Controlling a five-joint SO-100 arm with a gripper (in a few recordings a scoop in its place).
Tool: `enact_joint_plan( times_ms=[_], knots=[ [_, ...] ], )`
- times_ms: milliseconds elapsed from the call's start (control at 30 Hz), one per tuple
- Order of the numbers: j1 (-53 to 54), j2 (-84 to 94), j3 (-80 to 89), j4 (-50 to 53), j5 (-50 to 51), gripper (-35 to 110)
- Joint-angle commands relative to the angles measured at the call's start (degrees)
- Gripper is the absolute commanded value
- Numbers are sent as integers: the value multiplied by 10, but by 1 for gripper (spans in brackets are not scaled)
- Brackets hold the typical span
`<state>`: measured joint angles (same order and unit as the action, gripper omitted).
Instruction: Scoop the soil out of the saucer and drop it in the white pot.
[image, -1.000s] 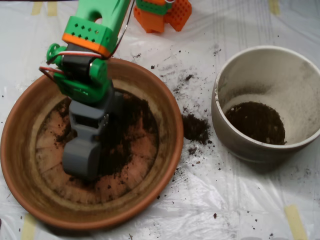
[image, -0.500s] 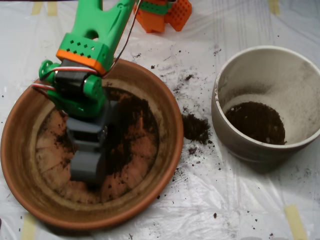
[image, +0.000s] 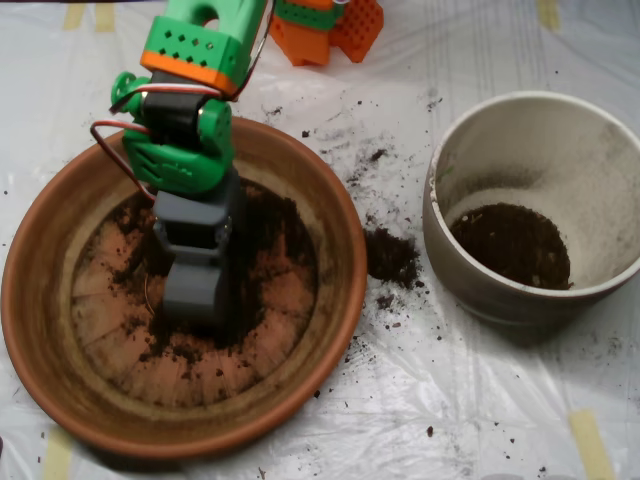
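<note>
The terracotta saucer (image: 35, 330) lies at the left, with dark soil (image: 277, 232) spread thinly over the middle and back of its ridged base. My grey scoop (image: 196, 292) hangs from the green arm (image: 180, 150) and points down into the saucer, its tip in the soil near the centre. To the right stands the white pot (image: 452, 270), a patch of soil (image: 511, 245) on its bottom. The scoop hides the soil directly beneath it.
A clump of spilled soil (image: 390, 256) lies on the plastic sheet between saucer and pot, with crumbs scattered around it. An orange part of the robot's base (image: 325, 30) sits at the top edge. Tape strips (image: 592, 445) hold the sheet down.
The scoop has moved right and slightly back across the saucer's base, from the left-front part toward the centre. Soil beneath it has shifted a little. The pot is unchanged.
</note>
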<state>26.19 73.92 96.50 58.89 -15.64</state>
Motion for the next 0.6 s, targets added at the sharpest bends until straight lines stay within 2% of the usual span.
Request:
enact_joint_plan(
  times_ms=[0,367,567],
  knots=[
    [0,68,69,-20,-13,23],
    [9,177,201,-104,-28,11],
    [8,186,207,-148,-29,1]
  ],
)
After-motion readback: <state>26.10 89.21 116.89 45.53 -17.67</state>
